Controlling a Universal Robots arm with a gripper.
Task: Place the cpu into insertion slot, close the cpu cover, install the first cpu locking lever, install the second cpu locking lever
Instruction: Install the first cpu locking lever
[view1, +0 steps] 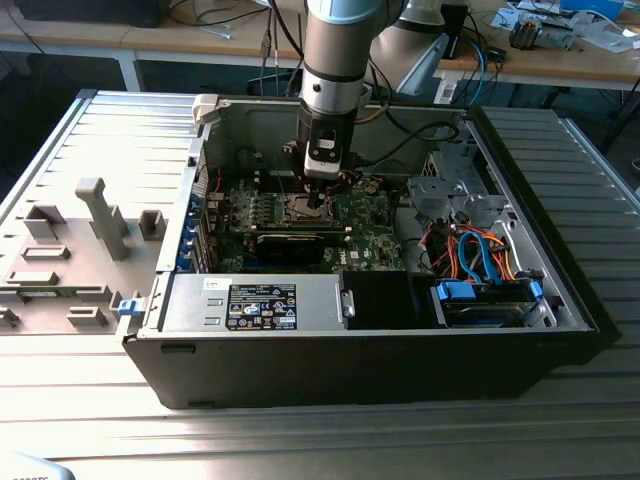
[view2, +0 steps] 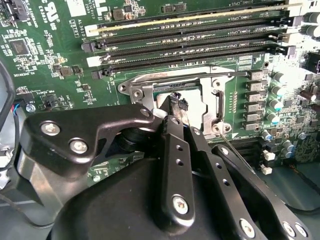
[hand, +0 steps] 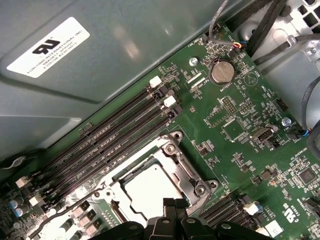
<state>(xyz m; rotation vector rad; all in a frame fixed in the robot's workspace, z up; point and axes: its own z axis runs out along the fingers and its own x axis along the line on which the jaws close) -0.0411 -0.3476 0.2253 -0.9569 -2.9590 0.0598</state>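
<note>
Above the motherboard (hand: 235, 150) | gripper (hand: 174, 203) clenched, tips at cpu cover (hand: 189, 176) edge | cpu (hand: 149, 189) seated within cover's opening

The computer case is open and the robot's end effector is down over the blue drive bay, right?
No. The case is open, but the end effector is down over the CPU socket on the green motherboard, not the blue drive bay. The exterior view shows it.

One cpu (hand: 149, 188), one cpu cover (hand: 186, 176), eight memory slots (hand: 115, 136), one coin battery (hand: 222, 71)
</note>
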